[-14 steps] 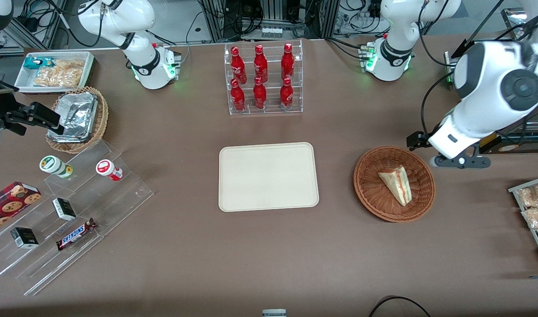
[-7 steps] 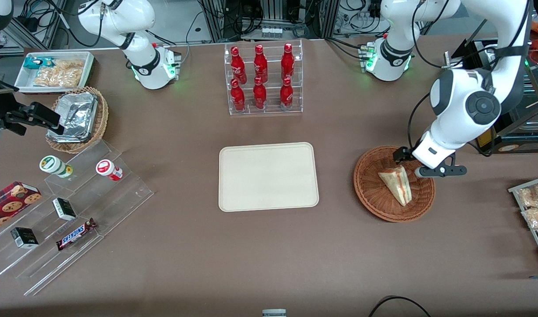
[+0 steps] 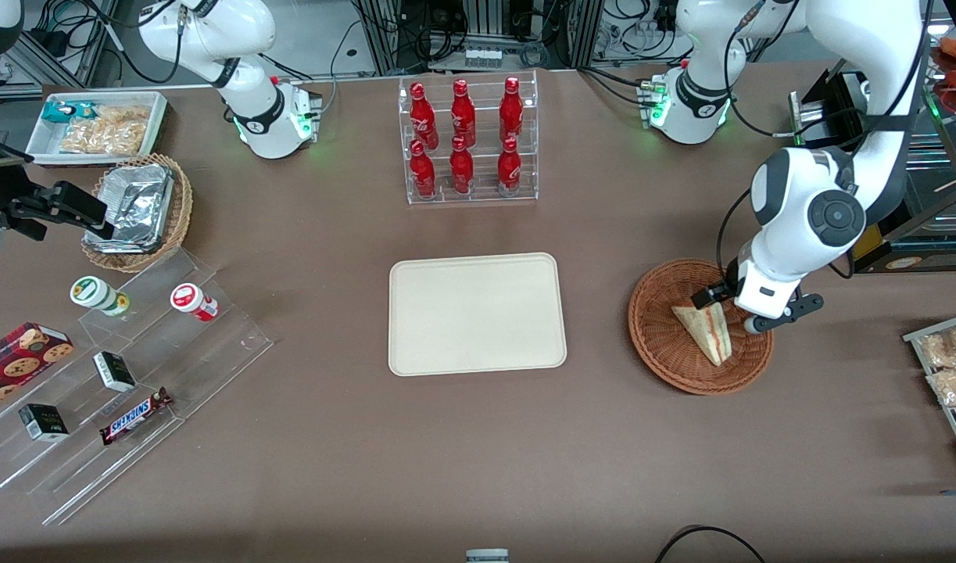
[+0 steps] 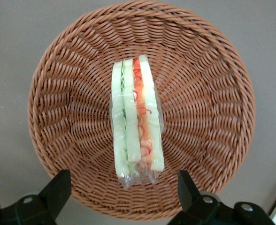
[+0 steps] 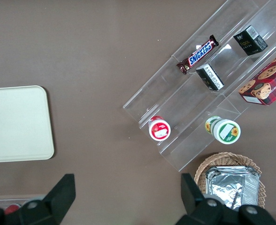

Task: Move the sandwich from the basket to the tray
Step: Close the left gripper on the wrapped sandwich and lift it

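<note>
Hovering spread wide above the sandwich [image 4: 136, 117] lying in the basket [image 4: 208, 93], the pincer [image 4: 124, 190] risks crushing the soft bread or snagging wicker if it descends off-centre, well apart from the tray [image 3: 478, 314]

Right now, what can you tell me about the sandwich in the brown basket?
The sandwich is a triangular wedge of white bread with pale green and red-orange filling showing along its cut edge, in what looks like clear wrap. It lies in the middle of the round reddish-brown woven basket, resting on its bottom. The gripper hangs above it with its fingers open, one to each side, not touching it. The tray holds nothing.
</note>
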Motion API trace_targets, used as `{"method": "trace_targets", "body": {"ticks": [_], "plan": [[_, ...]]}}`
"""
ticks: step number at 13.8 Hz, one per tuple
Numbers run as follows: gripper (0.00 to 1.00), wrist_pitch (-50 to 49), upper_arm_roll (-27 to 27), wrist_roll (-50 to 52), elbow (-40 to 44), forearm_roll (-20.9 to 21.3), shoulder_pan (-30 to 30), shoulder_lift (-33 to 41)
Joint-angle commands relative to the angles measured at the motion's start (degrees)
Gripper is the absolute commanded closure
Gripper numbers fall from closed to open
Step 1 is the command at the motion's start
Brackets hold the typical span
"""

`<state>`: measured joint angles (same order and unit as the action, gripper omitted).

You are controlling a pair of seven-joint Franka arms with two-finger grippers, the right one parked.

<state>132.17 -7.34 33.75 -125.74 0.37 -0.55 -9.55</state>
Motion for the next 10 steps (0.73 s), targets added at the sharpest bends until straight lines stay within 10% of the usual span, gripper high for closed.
{"method": "trace_targets", "body": {"ticks": [1, 5, 6, 8, 10], "plan": [[0.00, 4.39, -0.57, 6.49, 0.67, -0.19, 0.38, -3.45], [0.00, 8.19, -0.57, 6.68, 0.85, -0.19, 0.47, -7.76], [0.16, 8.02, -0.57, 6.76, 1.11, -0.19, 0.47, -7.94], [0.81, 7.14, -0.57, 6.77, 1.99, -0.19, 0.55, -7.77], [0.93, 1.29, -0.57, 5.98, 4.09, -0.10, 0.55, -7.24]]}}
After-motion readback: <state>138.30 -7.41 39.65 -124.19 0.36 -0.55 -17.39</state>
